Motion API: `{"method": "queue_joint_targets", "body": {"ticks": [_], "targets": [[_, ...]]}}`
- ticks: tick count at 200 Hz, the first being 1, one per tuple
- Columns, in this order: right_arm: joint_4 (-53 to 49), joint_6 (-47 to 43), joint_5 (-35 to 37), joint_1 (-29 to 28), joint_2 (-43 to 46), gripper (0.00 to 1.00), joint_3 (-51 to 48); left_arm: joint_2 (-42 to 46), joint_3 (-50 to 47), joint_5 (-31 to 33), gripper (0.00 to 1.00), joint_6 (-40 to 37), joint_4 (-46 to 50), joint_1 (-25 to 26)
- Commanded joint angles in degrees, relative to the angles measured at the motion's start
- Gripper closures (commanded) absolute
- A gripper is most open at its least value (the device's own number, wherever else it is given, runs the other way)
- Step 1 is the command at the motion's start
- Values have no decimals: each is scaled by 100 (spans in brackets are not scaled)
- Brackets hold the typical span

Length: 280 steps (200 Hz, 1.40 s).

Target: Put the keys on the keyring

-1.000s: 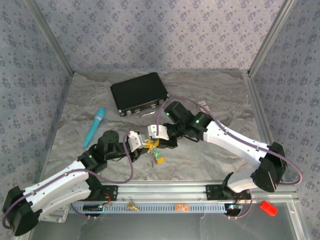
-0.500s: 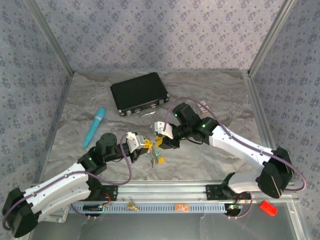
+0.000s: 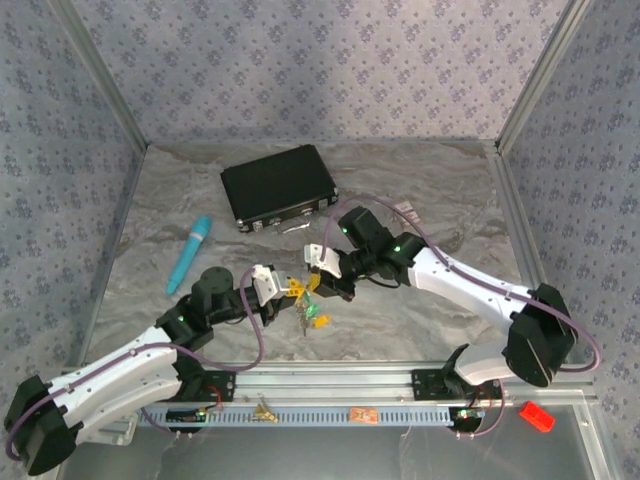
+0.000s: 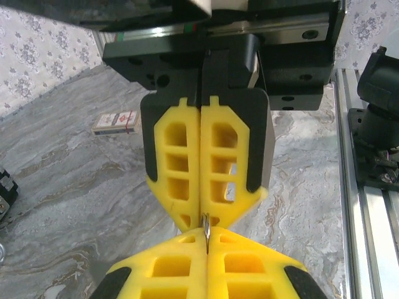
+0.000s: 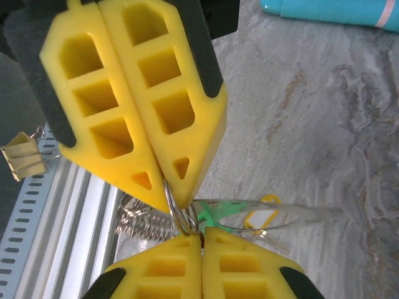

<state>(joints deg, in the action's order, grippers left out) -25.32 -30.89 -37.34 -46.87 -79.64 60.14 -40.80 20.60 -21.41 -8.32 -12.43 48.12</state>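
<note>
- Clearance: left hand [image 3: 293,290] and right hand [image 3: 314,284] meet tip to tip over the front-centre tabletop [image 3: 400,325], just behind the front rail [image 3: 340,382]. Bare marble lies to their right, in front of the right arm, and at the left rear toward the wall.
- Grip, left hand: yellow fingers pressed flat together, pinching the keyring [image 5: 179,213] wire at the tips.
- Grip, right hand: fingers likewise closed with no gap, the ring wire running into their seam. The two sets of tips nearly touch.
- Task item: keys [image 3: 312,318], green and yellow heads, hang in a bunch off the keyring directly below the hands. Cannot tell whether they rest on the tabletop.
- Obstacles: black case [image 3: 278,188] behind the hands, well apart. Teal stick [image 3: 190,252] behind the left arm, apart. White-and-pink card [image 3: 405,210] behind the right arm, toward the back.
- Edges: aluminium posts [image 3: 100,80] and walls [image 3: 320,70] at left, right and back, all well clear of the hands.
- Rail: gold binder clip [image 3: 265,408] on the slotted strip; red block [image 3: 535,415] near its right end.
- Surface: grey marbled sheet, flat. Walls carry a blue-grey floral pattern.
</note>
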Motion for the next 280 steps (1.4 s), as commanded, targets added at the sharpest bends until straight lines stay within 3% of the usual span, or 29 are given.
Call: {"method": "queue_joint_targets", "body": {"ticks": [1, 52, 113, 145, 167, 188, 211, 219, 244, 280], "targets": [[118, 214, -80, 2, 36, 82, 47, 159, 79, -149, 100, 26, -681, 40], [922, 352, -251, 190, 790, 72, -627, 204, -158, -39, 100, 121, -744, 39], [1317, 486, -231, -3, 565, 72, -624, 186, -127, -50, 100, 133, -785, 31], [1409, 531, -198, -54, 453, 82, -635, 195, -127, -57, 100, 133, -779, 36], [1397, 521, -225, -49, 442, 100, -587, 197, -128, -41, 100, 141, -785, 32], [1013, 316, -115, -47, 476, 100, -424, 240, -59, 189, 99, 187, -550, 38], [181, -228, 306, -110, 482, 100, -46, 283, 167, 434, 67, 77, 148, 34], [-155, -453, 494, -162, 432, 100, 139, 262, 287, 500, 62, -8, 475, 33], [-884, -975, 1026, -345, 262, 100, 582, 111, 629, 443, 64, -239, 1280, 36], [-1339, -1298, 1344, -609, 1, 100, 1060, -87, 744, 229, 74, -280, 1224, 35]]}}
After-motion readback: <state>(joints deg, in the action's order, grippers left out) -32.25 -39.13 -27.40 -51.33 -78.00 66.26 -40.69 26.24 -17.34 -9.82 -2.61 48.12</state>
